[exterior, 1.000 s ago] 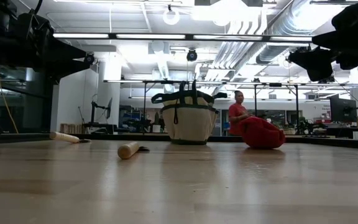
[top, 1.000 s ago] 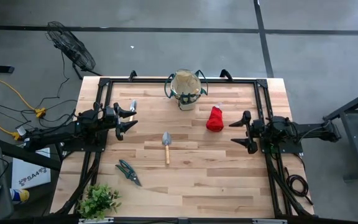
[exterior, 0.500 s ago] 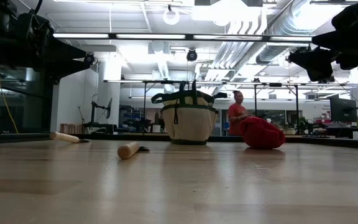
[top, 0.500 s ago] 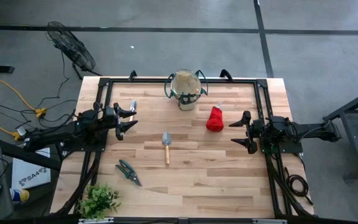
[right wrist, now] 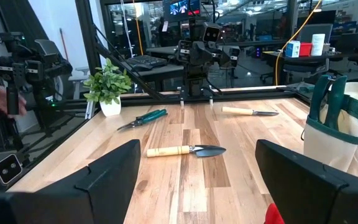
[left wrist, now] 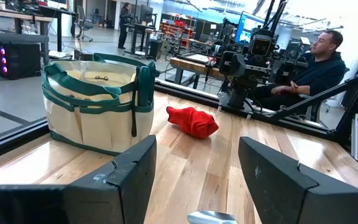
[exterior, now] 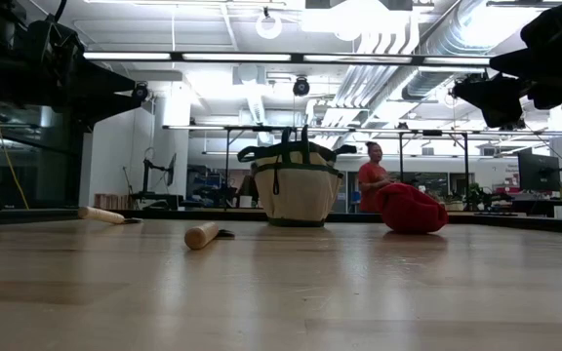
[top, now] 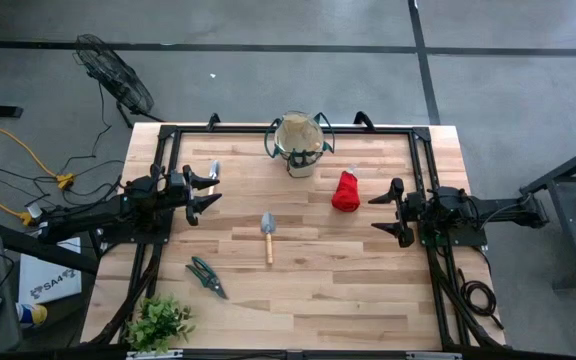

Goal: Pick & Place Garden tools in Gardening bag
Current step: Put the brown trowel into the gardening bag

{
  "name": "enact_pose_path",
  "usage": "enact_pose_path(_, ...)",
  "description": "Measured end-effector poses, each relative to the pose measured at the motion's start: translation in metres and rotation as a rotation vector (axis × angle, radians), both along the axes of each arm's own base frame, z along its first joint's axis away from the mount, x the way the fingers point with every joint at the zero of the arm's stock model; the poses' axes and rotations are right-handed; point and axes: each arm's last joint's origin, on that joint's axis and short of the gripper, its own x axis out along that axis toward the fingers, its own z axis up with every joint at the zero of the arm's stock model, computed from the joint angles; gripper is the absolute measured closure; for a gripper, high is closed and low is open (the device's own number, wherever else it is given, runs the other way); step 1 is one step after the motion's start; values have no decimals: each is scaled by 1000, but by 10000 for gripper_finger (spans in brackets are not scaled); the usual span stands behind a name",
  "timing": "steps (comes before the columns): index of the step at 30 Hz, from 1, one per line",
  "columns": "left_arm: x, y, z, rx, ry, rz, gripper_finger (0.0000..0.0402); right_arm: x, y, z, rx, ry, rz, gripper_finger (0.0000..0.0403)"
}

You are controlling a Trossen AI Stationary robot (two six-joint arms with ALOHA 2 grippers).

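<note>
Nothing seemed bagged yet (bag point(top: 300, 146) interior unclear); trowel point(top: 267, 232), shears point(top: 206, 276), red bundle point(top: 345, 191) lay out; left gripper point(top: 208, 190) and right gripper point(top: 386, 211) gaped empty.

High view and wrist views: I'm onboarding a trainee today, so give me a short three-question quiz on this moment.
1. True or false: the trowel already lies inside the gardening bag.
2. Which tool lies nearest the leafy plant? A) red bundle B) pruning shears C) hand fork
3. Fill in: the left gripper and right gripper are both ___ and hold nothing.

Key: 1 false; 2 B; 3 open.
</note>
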Motion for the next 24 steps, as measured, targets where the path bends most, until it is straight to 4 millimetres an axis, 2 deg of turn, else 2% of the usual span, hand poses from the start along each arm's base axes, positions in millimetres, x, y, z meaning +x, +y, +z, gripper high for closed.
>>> enact_pose_path(24,0,0,0,-13,-3,-6,178,0,0,0,0,1,0,92)
